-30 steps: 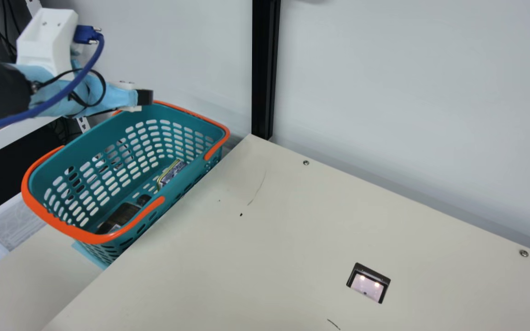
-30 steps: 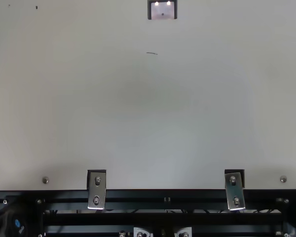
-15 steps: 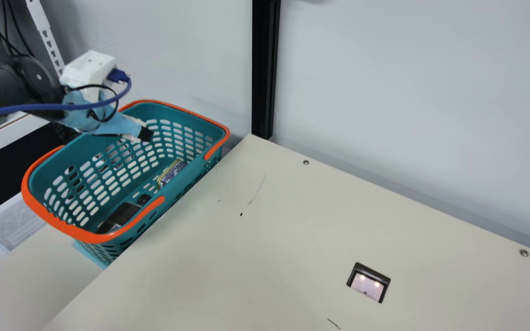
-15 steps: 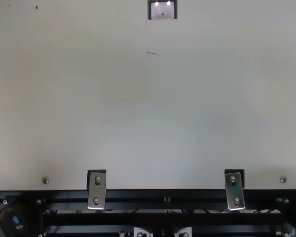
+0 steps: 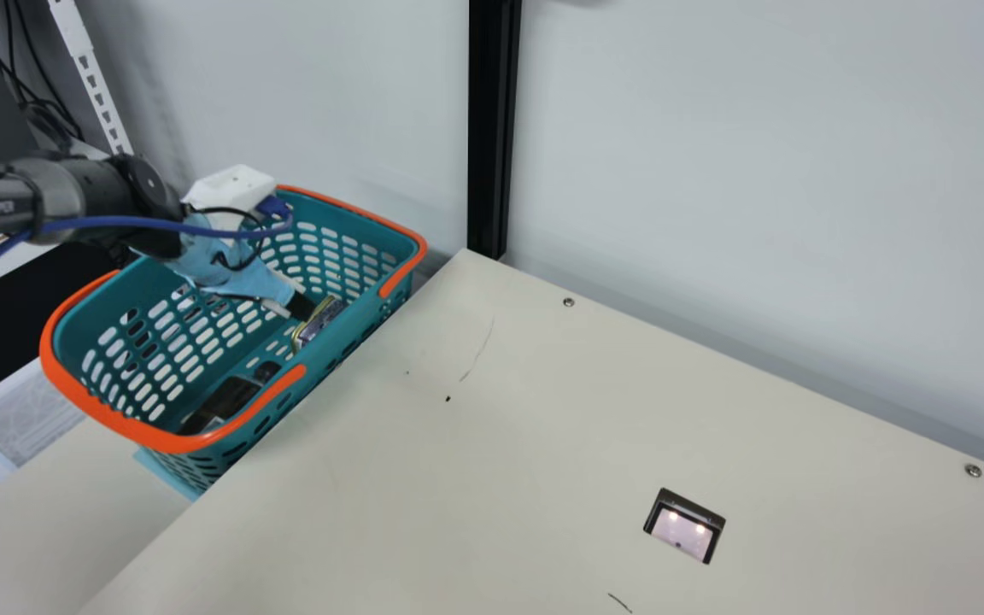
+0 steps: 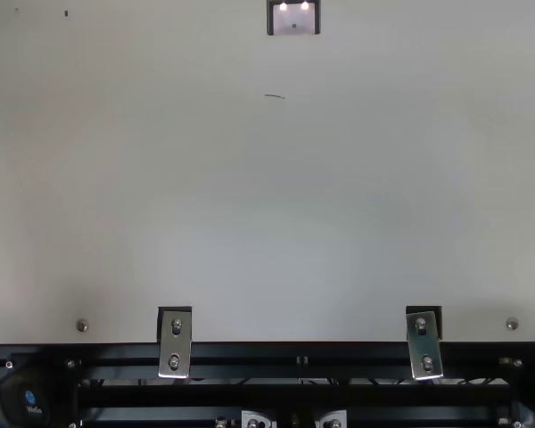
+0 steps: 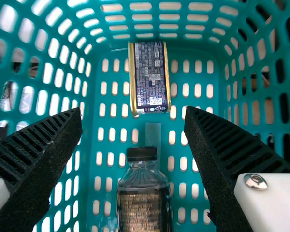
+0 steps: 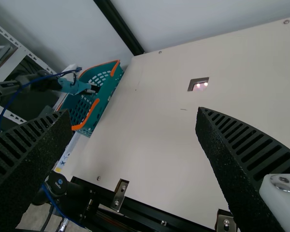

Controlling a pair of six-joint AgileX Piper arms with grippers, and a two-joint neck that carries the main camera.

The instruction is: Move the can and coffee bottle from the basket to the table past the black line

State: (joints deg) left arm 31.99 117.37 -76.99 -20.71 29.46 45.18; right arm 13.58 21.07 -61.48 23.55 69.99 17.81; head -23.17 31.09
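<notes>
We have the left gripper [image 5: 299,307] down inside the basket [image 5: 99,316], near the can; its fingers stand wide apart with nothing held between them. Can [image 7: 150,77]: dark label, gold edges, lying on the basket floor. Coffee bottle [image 7: 144,203]: dark contents, black cap, lying on the same floor, apart from the can, cap end towards it. The basket sits beside the cream table [image 5: 543,427]. We note the right gripper [image 8: 134,112] in its own wrist view, fingers well apart, holding nothing, facing table and basket.
</notes>
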